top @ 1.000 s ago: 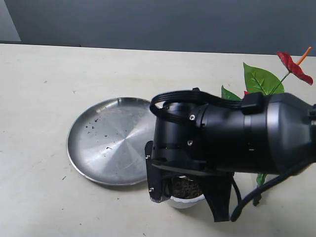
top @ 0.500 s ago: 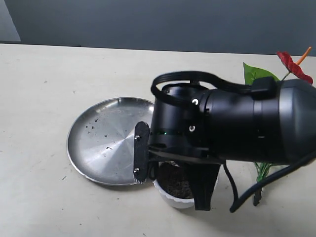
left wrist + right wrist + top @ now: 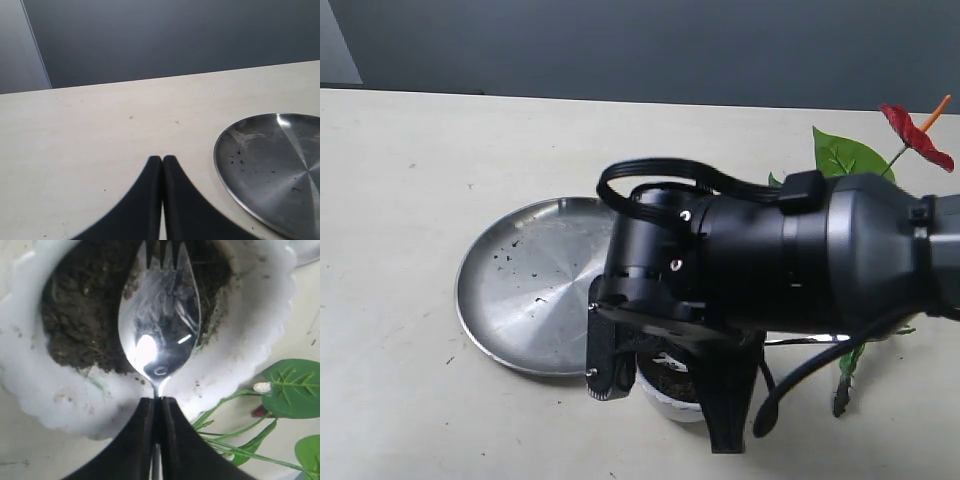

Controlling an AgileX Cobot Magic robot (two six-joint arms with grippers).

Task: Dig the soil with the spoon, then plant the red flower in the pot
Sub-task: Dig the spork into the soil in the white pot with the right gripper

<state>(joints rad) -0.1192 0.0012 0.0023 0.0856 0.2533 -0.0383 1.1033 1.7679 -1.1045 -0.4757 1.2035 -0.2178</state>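
In the right wrist view my right gripper (image 3: 159, 402) is shut on the thin handle of the shiny spoon (image 3: 160, 325). Its toothed bowl is held above the dark soil (image 3: 80, 315) inside the white scalloped pot (image 3: 240, 355). In the exterior view the right arm (image 3: 770, 260) hangs over the pot (image 3: 665, 403) and hides most of it. The red flower (image 3: 917, 135) lies to the right of the pot, its leaf (image 3: 845, 158) and stems (image 3: 235, 430) on the table. My left gripper (image 3: 162, 159) is shut on nothing, over bare table.
A round steel plate (image 3: 535, 285) with a few soil crumbs lies just left of the pot, and its edge shows in the left wrist view as the plate (image 3: 275, 165). The table ends at a dark grey wall behind.
The right arm has shifted slightly left over the pot, still covering the plate's right edge. More of the green leaf behind the arm shows again.
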